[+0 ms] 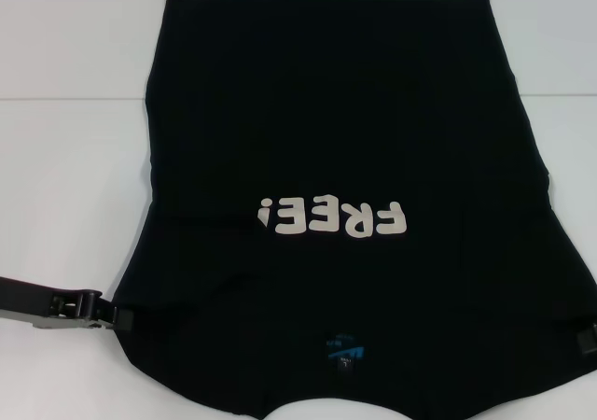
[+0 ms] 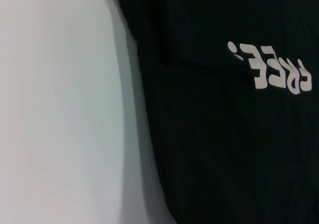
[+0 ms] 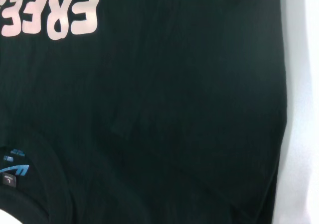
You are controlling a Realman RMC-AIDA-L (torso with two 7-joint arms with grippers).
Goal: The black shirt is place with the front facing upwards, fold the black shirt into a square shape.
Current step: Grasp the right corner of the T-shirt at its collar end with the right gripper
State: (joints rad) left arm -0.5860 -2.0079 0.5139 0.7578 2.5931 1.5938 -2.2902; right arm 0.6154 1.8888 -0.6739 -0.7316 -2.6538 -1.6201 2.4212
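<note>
With the shirt [image 1: 345, 140] flat on the table [image 1: 65, 159], both grippers sit at its near shoulders: left [image 1: 119, 319], right [image 1: 586, 338]; grip unclear. Next, I judge, a sideways fold.

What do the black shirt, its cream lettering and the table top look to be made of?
Black short-sleeved shirt: looks like soft matte knit, probably cotton; it drapes and creases without shine.
Cream "FREE!" block lettering: flat, opaque, crisp-edged, probably a print or transfer.
White table top: smooth, hard-looking, faintly glossy; perhaps laminate, uncertain.
</note>
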